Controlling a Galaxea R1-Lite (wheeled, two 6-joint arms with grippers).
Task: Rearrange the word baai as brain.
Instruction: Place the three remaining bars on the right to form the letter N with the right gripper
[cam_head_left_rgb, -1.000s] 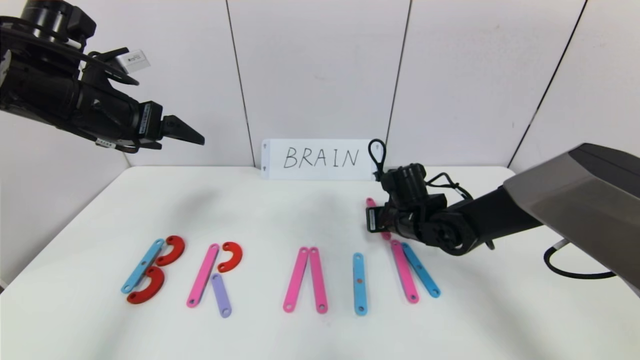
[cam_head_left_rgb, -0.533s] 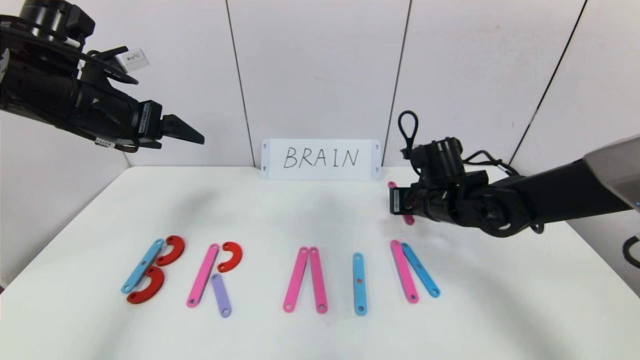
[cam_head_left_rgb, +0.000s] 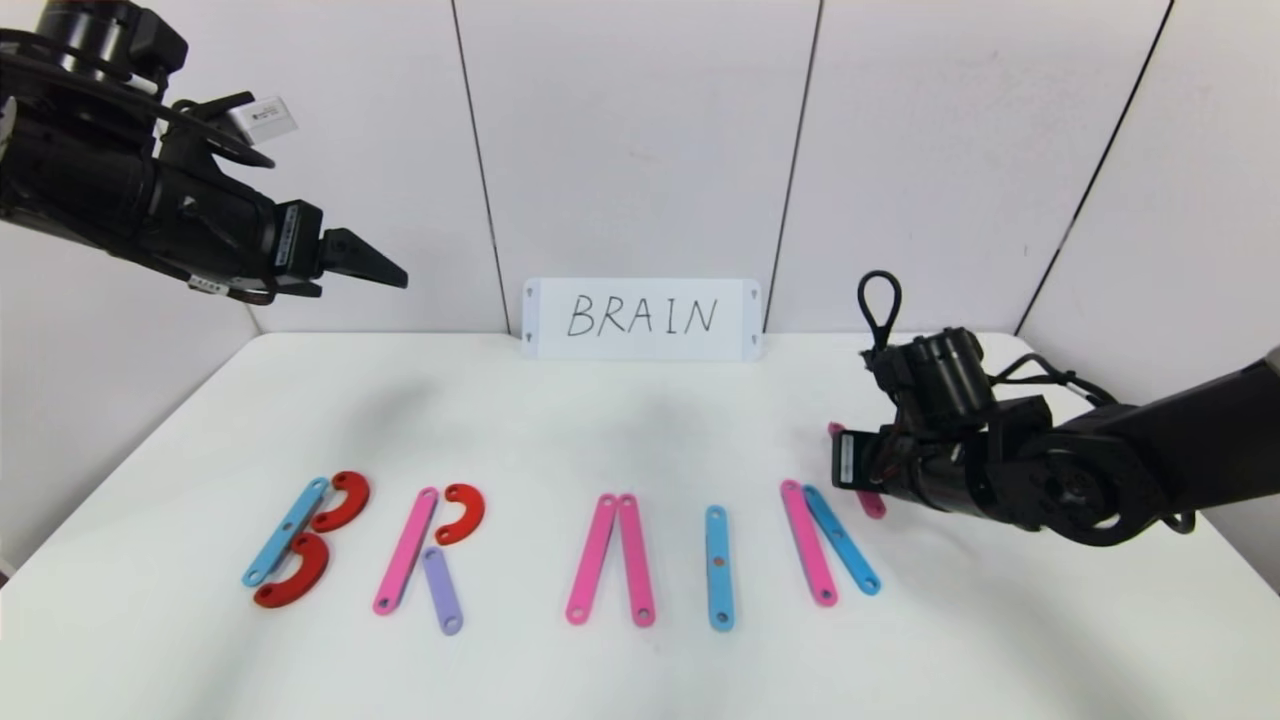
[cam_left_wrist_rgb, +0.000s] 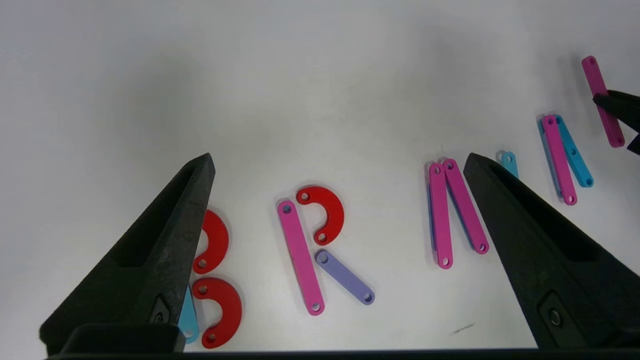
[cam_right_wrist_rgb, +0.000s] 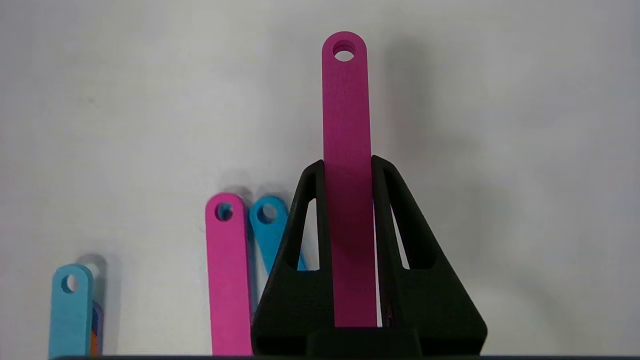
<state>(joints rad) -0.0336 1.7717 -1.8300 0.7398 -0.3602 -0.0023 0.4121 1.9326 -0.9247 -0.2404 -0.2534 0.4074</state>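
Flat plastic pieces lie in a row on the white table (cam_head_left_rgb: 640, 430). A blue bar (cam_head_left_rgb: 285, 530) with two red curves forms B. A pink bar (cam_head_left_rgb: 405, 550), a red curve (cam_head_left_rgb: 462, 512) and a purple bar (cam_head_left_rgb: 441, 590) form R. Two pink bars (cam_head_left_rgb: 610, 558) lean together, then comes a single blue bar (cam_head_left_rgb: 718, 567), then a pink bar (cam_head_left_rgb: 808, 542) with a slanted blue bar (cam_head_left_rgb: 842, 540). My right gripper (cam_head_left_rgb: 855, 470) is shut on another pink bar (cam_right_wrist_rgb: 347, 150), low over the table just right of that slanted blue bar. My left gripper (cam_head_left_rgb: 385, 272) is open and empty, raised at the far left.
A white card (cam_head_left_rgb: 640, 318) with handwritten BRAIN stands against the back wall. The right arm (cam_head_left_rgb: 1100, 470) reaches in from the right edge. Bare table lies behind the letters and right of the held bar.
My right gripper has carried the pink bar to the right and nearer, from behind the last letter to beside its blue bar. The left arm has not moved.
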